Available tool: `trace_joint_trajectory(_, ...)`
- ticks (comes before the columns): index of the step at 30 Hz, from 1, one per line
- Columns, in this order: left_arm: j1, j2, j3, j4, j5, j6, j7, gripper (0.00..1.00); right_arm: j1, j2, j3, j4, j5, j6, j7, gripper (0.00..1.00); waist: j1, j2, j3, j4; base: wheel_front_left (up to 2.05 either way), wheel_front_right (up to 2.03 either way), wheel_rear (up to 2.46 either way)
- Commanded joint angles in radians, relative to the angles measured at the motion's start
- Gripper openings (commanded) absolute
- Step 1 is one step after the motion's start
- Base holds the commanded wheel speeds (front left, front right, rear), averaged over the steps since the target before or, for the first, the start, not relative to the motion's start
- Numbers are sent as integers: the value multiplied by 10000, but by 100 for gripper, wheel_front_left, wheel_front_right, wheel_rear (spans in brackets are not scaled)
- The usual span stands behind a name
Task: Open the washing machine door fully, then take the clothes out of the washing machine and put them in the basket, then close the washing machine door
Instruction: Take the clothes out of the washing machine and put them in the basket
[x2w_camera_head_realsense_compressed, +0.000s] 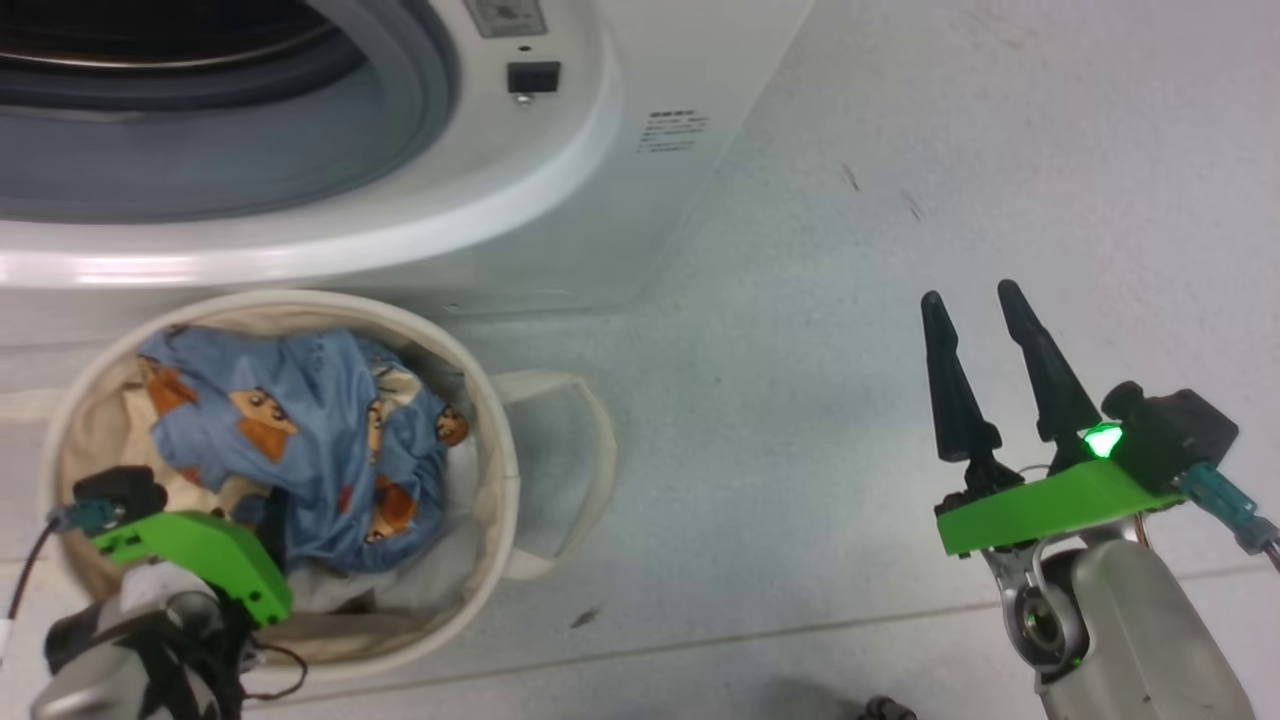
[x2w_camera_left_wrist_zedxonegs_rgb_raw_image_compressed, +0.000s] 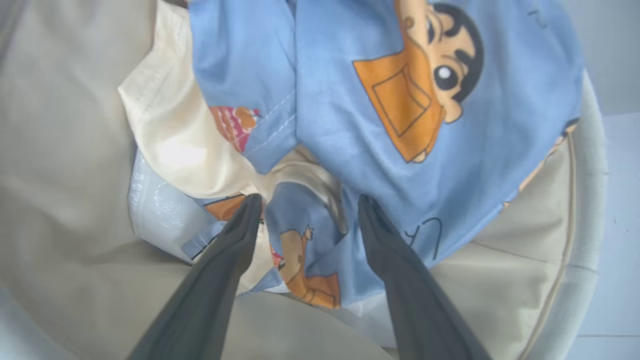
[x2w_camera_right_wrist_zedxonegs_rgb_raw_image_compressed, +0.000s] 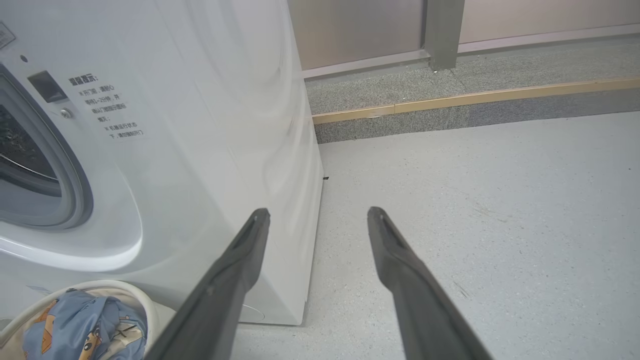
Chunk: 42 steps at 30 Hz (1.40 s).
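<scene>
Head view: clothes (x2w_camera_head_realsense_compressed: 300, 440), blue cartoon print over cream, heaped in the basket (x2w_camera_head_realsense_compressed: 503, 470) on the floor (x2w_camera_head_realsense_compressed: 800, 500) just before the washing machine (x2w_camera_head_realsense_compressed: 560, 200); left gripper (x2w_camera_left_wrist_zedxonegs_rgb_raw_image_compressed: 305, 205) inside the basket, jaws spread astride the fabric, grasping nothing; right gripper (x2w_camera_head_realsense_compressed: 975, 300) well apart over the floor, jaws spread and empty.

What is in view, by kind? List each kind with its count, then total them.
washing machine: 1
basket: 1
heap of clothes in the basket: 1
robot hands: 2, the left hand and the right hand
Total: 5
</scene>
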Motion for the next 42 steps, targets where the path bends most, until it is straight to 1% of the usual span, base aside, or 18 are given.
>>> trace_joint_trajectory(1, 183, 189, 220, 40, -80, -55, -176, 100, 100, -182, 199, -195, -101, 10, -122, 100, 0, 0, -255, 202, 0, 0, 0)
trace_joint_trajectory(6, 377, 70, 118, 110, 59, -56, -883, 100, 74, -260, 435, 63, -77, 10, -122, 100, 0, 0, -873, 540, 0, 0, 0)
trace_joint_trajectory(10, 580, -18, -89, 133, 381, -56, -1350, 100, 150, -259, 629, 352, -24, 10, -122, 100, 0, 0, -1466, 825, 0, 0, 0)
trace_joint_trajectory(11, 710, -2, -124, 105, 510, -56, -1476, 100, 197, -245, 735, 516, -12, 10, -122, 100, 0, 0, -1809, 918, 0, 0, 0)
trace_joint_trajectory(14, 823, 151, -41, -66, 735, -56, -1545, 100, 255, -209, 860, 722, 26, 10, -122, 100, 0, 0, -2291, 1035, 0, 0, 0)
trace_joint_trajectory(17, 889, 409, 273, -732, 1239, -56, -1553, 100, 366, -155, 853, 840, 114, 10, -122, 100, 0, 0, -2756, 1197, 0, 0, 0)
trace_joint_trajectory(20, 1114, 721, 928, -1629, 1898, -34, -1555, 100, 575, -118, 774, 1009, 189, 10, -122, 100, 0, 0, -3305, 1418, 0, 0, 0)
trace_joint_trajectory(23, 1513, 917, 1821, -2587, 2688, 195, -1556, 100, 823, -92, 724, 1149, 219, 10, -122, 100, 0, 0, -3835, 1617, 0, 0, 0)
trace_joint_trajectory(24, 1700, 950, 2178, -2937, 2911, 255, -1556, 100, 891, -85, 736, 1190, 208, 10, -122, 100, 0, 0, -3991, 1657, 0, 0, 0)
trace_joint_trajectory(25, 1700, 950, 2178, -2937, 2911, 255, -1556, 100, 891, -85, 736, 1190, 208, 10, -122, 100, 0, 0, -3991, 1657, 0, 0, 0)
trace_joint_trajectory(30, 2846, 1077, 3825, -4917, 4334, 421, -1557, 100, 1292, -27, 687, 1353, 280, 10, -122, 100, 0, 0, -4850, 1863, 0, 0, 0)
trace_joint_trajectory(32, 3333, 1080, 4495, -5662, 4758, 511, -1557, 100, 1423, 4, 664, 1374, 294, 10, -122, 100, 0, 0, -5066, 1913, 0, 0, 0)
trace_joint_trajectory(34, 3772, 1129, 5069, -6387, 5146, 497, -1557, 100, 1474, 33, 683, 1346, 307, 10, -122, 100, 0, 0, -5188, 1918, 0, 0, 0)
trace_joint_trajectory(37, 4331, 1223, 5628, -7233, 5686, 513, -1557, 100, 1523, 40, 663, 1324, 305, 10, -122, 100, 0, 0, -5325, 1931, 0, 0, 0)
trace_joint_trajectory(42, 4997, 1342, 6184, -7911, 6120, 777, -1558, 100, 1589, 49, 630, 1317, 260, 10, -122, 100, 0, 0, -5522, 1841, 0, 0, 0)
